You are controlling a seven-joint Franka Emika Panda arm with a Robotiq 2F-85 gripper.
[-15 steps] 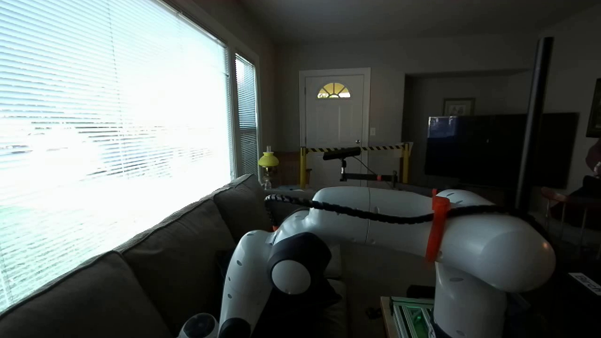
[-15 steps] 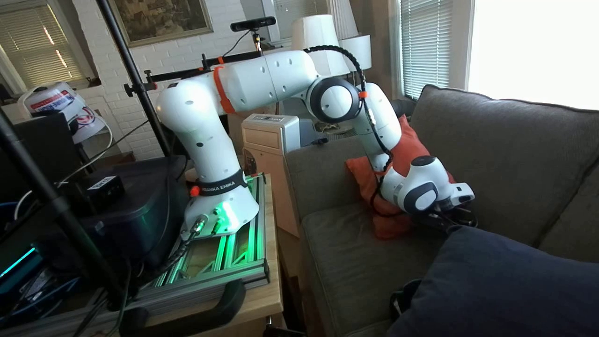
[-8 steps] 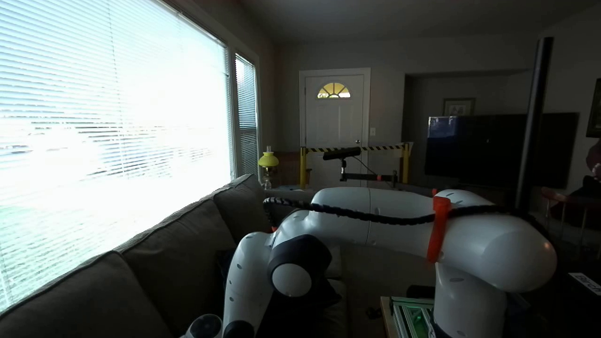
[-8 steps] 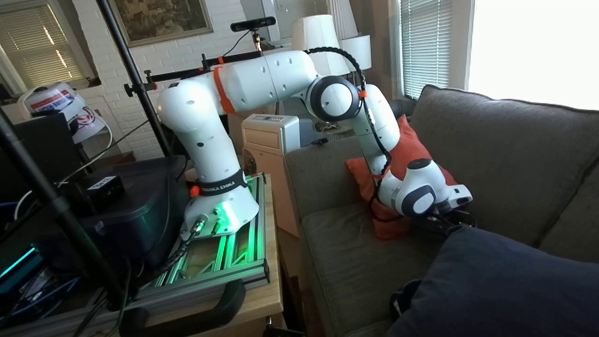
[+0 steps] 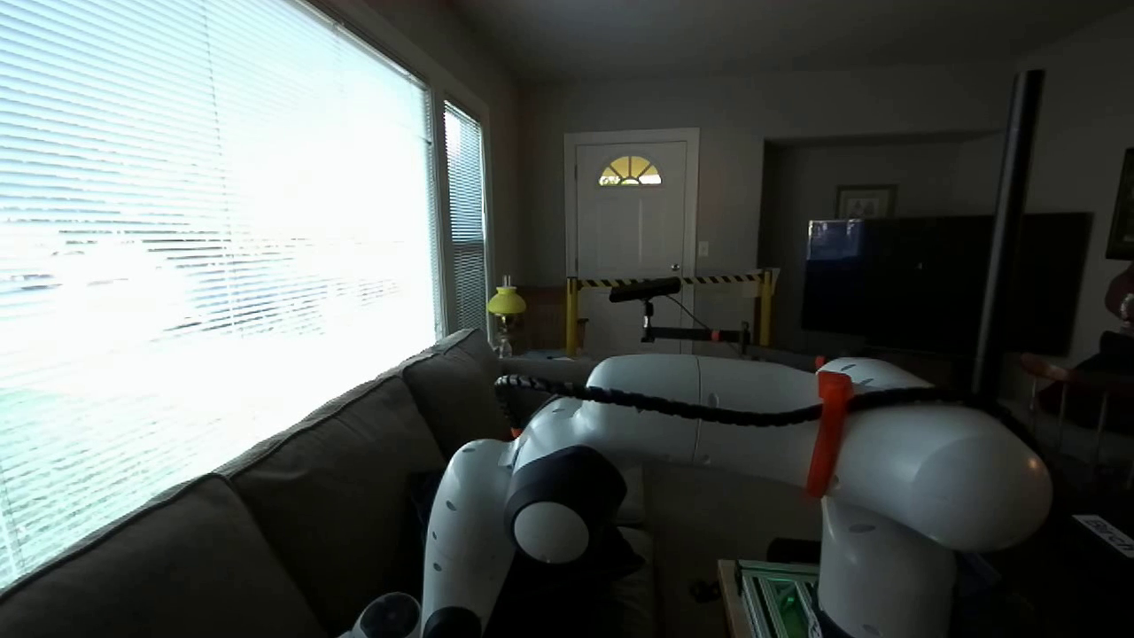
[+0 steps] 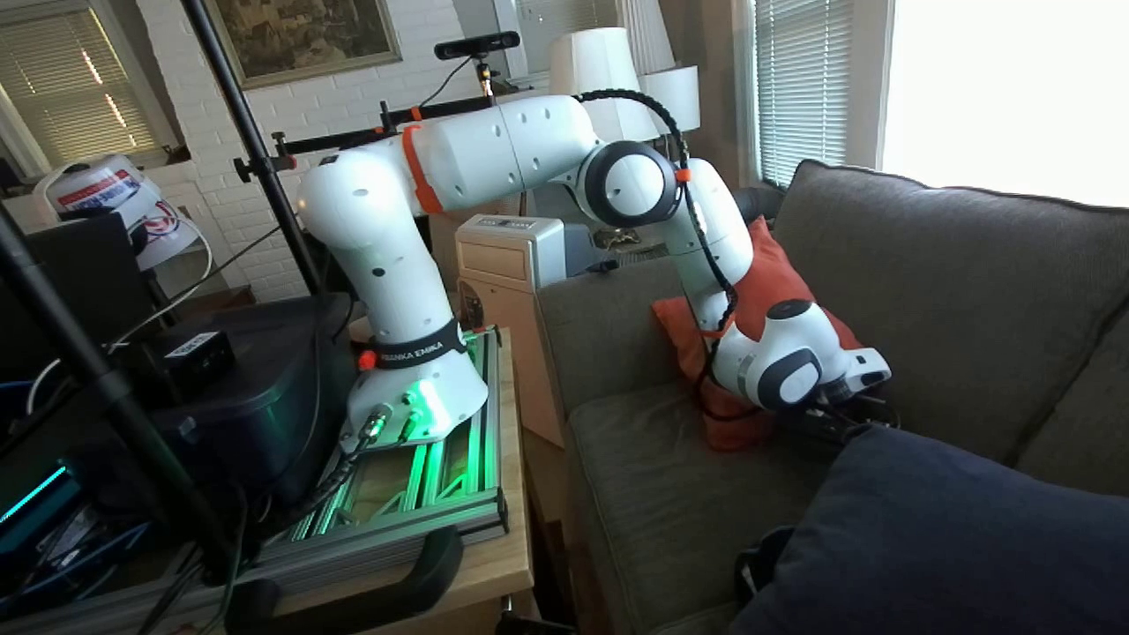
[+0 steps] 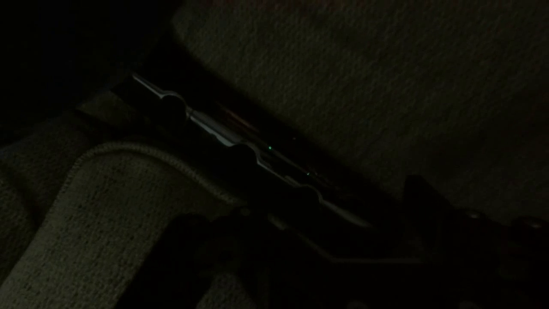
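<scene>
The wrist view is very dark. My gripper's (image 7: 300, 199) two black fingers stand well apart there, low in the picture. Between and beyond them lies a long dark object with a shiny wavy edge (image 7: 214, 128), against grey sofa fabric (image 7: 364, 86); whether the fingers touch it I cannot tell. A piped cushion edge (image 7: 107, 189) lies to its left. In an exterior view the gripper (image 6: 860, 413) is low at the grey sofa (image 6: 935, 265), partly hidden behind a dark blue pillow (image 6: 961, 538). An orange pillow (image 6: 781, 273) leans behind the wrist.
A dark strap-like item (image 6: 758, 560) lies by the blue pillow at the seat's front. The arm's base stands on a wooden table (image 6: 516, 547) with a metal frame. A black pole (image 6: 251, 150) carries a camera (image 6: 476, 44). A bright window (image 5: 221, 221) rises behind the sofa.
Over the last second the wrist has shifted slightly, a little left and down in an exterior view. Between half a second ago and now almost nothing has moved.
</scene>
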